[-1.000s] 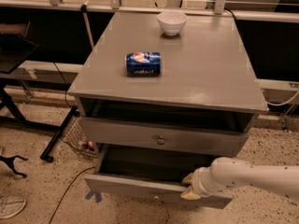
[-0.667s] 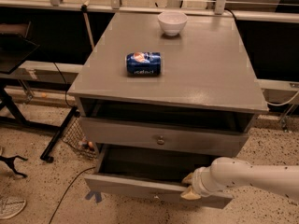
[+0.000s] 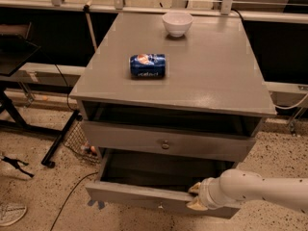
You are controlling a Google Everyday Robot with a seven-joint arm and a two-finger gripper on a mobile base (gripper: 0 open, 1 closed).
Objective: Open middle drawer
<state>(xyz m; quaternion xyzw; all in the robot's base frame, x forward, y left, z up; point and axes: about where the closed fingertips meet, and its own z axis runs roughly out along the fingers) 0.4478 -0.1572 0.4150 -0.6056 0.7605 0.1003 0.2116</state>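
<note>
**Grey wooden middle drawer (image 3: pixel 139 194) stands out, pale two-finger claw (image 3: pixel 194 197) on its front**

From my seat the pull looks well under way. The middle drawer, a wide shallow box with a dark grey inside, projects well forward of the grey wooden cabinet, low in the picture, and its interior lies open to the camera. My claw is at the top edge of the drawer front, right of centre, on the end of the white arm (image 3: pixel 260 191) reaching in from the right. One fingertip sits inside the rim and the other on the outer face, so I read it as pinching the front panel.

Above it, the grey drawer front with the small round metal knob (image 3: pixel 165 144) sits only slightly forward, with a dark gap showing behind it. On the flat grey surface (image 3: pixel 216 76) lie a blue drinks can on its side (image 3: pixel 147 65) and, further back, a small white bowl (image 3: pixel 177 23), both well clear of my work.

I judge the opening nearly done. The next move calls for a straight, level draw toward the arm's base, kept square because I hold off-centre and the drawer could rack, then releasing.
</note>
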